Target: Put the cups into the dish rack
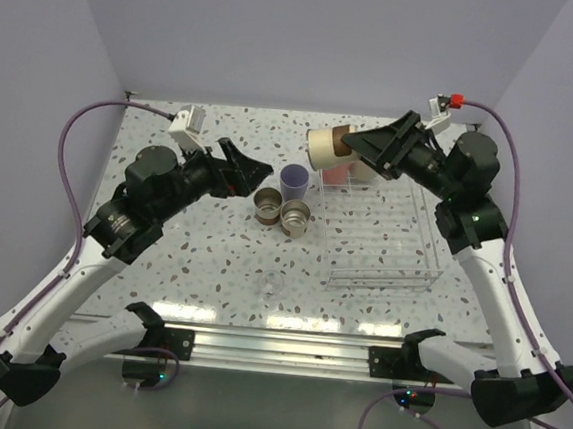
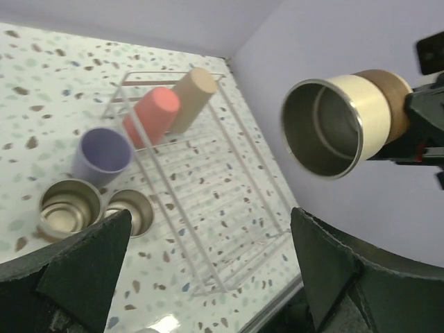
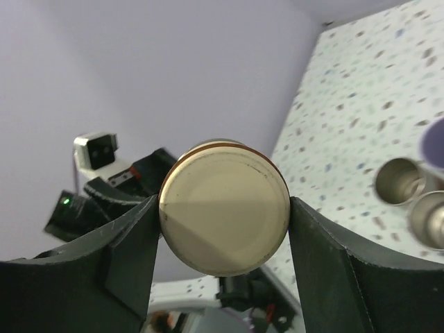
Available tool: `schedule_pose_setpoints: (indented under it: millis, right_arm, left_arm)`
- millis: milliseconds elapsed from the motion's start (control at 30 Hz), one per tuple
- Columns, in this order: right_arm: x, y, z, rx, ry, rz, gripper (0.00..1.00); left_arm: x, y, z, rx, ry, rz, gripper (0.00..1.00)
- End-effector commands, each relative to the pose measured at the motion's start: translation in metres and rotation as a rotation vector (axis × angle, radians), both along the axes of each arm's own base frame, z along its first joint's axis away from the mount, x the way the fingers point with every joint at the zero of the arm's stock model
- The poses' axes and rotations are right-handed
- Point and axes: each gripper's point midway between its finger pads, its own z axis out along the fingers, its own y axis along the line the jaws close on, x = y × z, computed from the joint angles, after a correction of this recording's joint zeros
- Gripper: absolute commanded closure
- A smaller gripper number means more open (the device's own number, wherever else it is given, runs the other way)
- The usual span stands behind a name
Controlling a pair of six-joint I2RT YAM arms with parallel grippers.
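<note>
A short beige cup [image 1: 322, 147] is being clamped by its sides between the fingers of the right hand [image 1: 360, 149]. It is being carried sideways, clear of the worktop [image 1: 192, 266]. Its flat base is being turned back toward that hand's wrist, and its shiny metallic mouth is being pointed away, toward the left hand [image 1: 253, 174].

The dish rack [image 1: 402, 275] is being seen below the right hand, stretching away behind its fingertips. At the rack's end nearest that hand, a pink-red cup [image 2: 152, 114] and a taller tan cup [image 2: 191, 97] are being propped side by side, both tilted. The tan one is lying on the side closer to the right hand.

The left hand's fingers are being held wide apart, gripping nothing. Just ahead of its fingertips, two metallic cups [image 1: 281, 212] are being shown mouth-up and close together on the worktop. A lavender cup [image 1: 293, 182] is being shown just beyond them, beside the rack's wall and between the two hands.
</note>
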Motion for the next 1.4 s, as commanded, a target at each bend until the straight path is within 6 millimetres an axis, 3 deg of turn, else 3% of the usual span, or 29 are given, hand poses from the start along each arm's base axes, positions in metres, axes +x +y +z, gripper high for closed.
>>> schedule_pose_setpoints:
  millis: [0, 33, 100, 200, 367, 500, 700, 1033, 1100, 1367]
  right_arm:
    - [0.008, -0.033, -0.012, -0.233, -0.059, -0.118, 1.00]
    - [0.014, -0.041, -0.027, -0.295, -0.011, -0.161, 1.00]
    - [0.018, -0.051, -0.022, -0.384, -0.059, -0.196, 1.00]
    - [0.030, -0.083, -0.045, -0.578, 0.014, -0.325, 1.00]
    - [0.056, -0.133, -0.064, -0.829, 0.076, -0.526, 1.00]
    - [0.077, -0.151, -0.089, -0.971, 0.132, -0.572, 1.00]
    - [0.100, -0.168, -0.110, -1.093, 0.183, -0.629, 1.00]
    - [0.144, -0.176, -0.146, -1.217, 0.234, -0.660, 1.00]
    - [0.154, -0.179, -0.161, -1.246, 0.270, -0.647, 1.00]
    - [0.198, -0.187, -0.197, -1.227, 0.342, -0.639, 1.00]
  left_arm:
    - [0.003, 0.041, -0.013, 0.149, 0.022, 0.170, 0.00]
    - [0.000, 0.045, -0.013, 0.155, 0.020, 0.179, 0.00]
    - [0.001, 0.054, -0.014, 0.169, 0.013, 0.217, 0.00]
    - [0.001, 0.063, -0.010, 0.180, 0.000, 0.259, 0.00]
    - [0.004, 0.069, -0.010, 0.216, -0.007, 0.287, 0.00]
    - [0.004, 0.072, -0.012, 0.239, -0.004, 0.292, 0.00]
    - [0.003, 0.077, -0.013, 0.267, 0.001, 0.306, 0.00]
    - [-0.006, 0.095, -0.020, 0.301, 0.019, 0.357, 0.00]
    - [-0.006, 0.096, -0.022, 0.305, 0.022, 0.361, 0.00]
    - [-0.003, 0.097, -0.022, 0.325, 0.023, 0.368, 0.00]
